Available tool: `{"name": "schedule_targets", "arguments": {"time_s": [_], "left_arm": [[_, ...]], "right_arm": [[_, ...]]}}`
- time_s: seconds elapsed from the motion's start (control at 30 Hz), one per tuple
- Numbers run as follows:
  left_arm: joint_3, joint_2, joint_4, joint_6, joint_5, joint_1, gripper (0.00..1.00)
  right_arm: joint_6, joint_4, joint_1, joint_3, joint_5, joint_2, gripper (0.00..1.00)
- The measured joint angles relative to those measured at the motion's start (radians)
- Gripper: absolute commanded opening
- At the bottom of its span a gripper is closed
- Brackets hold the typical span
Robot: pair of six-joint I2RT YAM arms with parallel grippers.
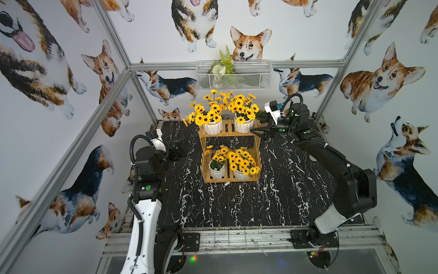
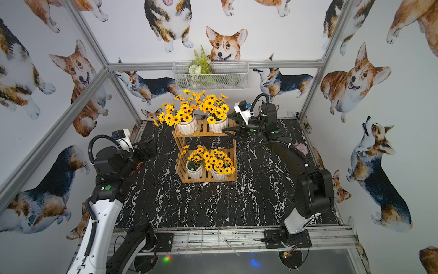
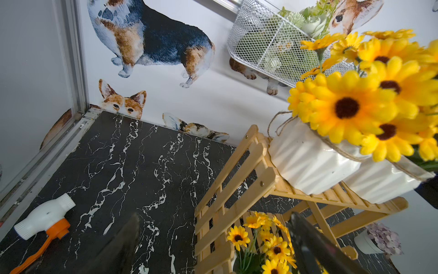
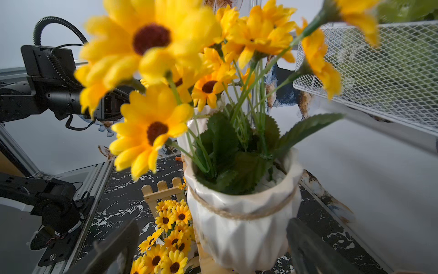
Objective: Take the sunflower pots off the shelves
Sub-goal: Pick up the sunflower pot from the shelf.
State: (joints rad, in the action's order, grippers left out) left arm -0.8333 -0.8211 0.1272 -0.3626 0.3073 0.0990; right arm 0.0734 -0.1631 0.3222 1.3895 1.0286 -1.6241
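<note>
In both top views all four sunflower pots (image 1: 213, 127) stand on the shelves (image 1: 228, 134), and the open right pincer (image 1: 257, 134) is beside the top tier.

Left wrist: the left pincer (image 3: 214, 215) is open, off the shelves' side.

Right wrist: the upper pot (image 4: 241, 237) stands between spread jaws. The first grab seems in hand; closing and lifting come next.

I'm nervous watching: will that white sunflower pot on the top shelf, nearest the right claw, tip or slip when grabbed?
Probably slippery: the white pot looks glazed and shiny, though its ridges may help grip. Likely top-heavy: its sunflowers spread tall and wide above it, so it could tip. Seemingly ceramic, so breakable.
</note>
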Motion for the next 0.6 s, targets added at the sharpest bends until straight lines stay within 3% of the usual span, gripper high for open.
{"name": "schedule_targets", "arguments": {"time_s": [0.6], "left_arm": [[0.0,0.027,0.016,0.0,-0.001,0.0,1.0]], "right_arm": [[-0.003,-0.005,0.034,0.046,-0.063,-0.032,1.0]]}}
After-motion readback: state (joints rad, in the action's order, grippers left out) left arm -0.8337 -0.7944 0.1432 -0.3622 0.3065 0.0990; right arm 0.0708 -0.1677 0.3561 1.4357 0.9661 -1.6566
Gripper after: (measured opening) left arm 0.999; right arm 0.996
